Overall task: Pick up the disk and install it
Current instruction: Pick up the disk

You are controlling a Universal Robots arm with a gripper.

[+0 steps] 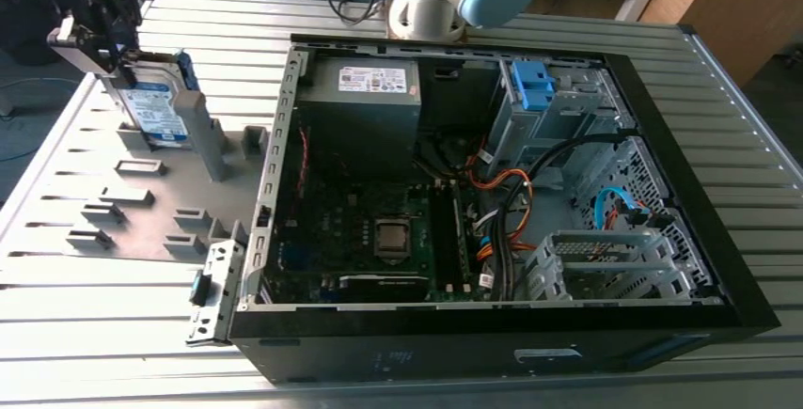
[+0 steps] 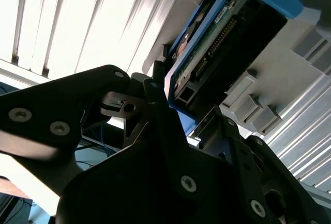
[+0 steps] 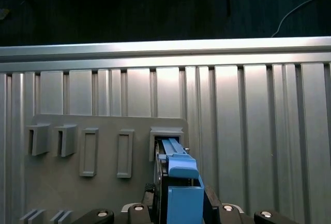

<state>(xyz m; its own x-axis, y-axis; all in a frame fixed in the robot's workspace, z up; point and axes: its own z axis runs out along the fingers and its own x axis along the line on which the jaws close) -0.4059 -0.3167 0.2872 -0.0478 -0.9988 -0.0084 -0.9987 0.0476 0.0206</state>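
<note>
Part-open tool fingers stand around the upper end of the disk [image 1: 157, 113], which stands on edge and slightly tilted, label facing out in the exterior view. In the first wrist view the blue rail of the disk [image 3: 178, 164] sits between the fingers, and the second wrist view shows the green circuit-board face of the disk [image 2: 227, 32] running away from the tool. Directly under the disk lies a grey fixture plate [image 1: 150, 221] with raised holders. The disk's far end rests in an open slot [image 3: 166, 131] in it. The plate rests on the ribbed metal table [image 1: 101, 334]. Well apart from the tool, an open computer case [image 1: 502, 353] lies on the table, holding a grey power-supply box [image 1: 364, 99] and a bare blue bracket [image 1: 533, 85].
</note>
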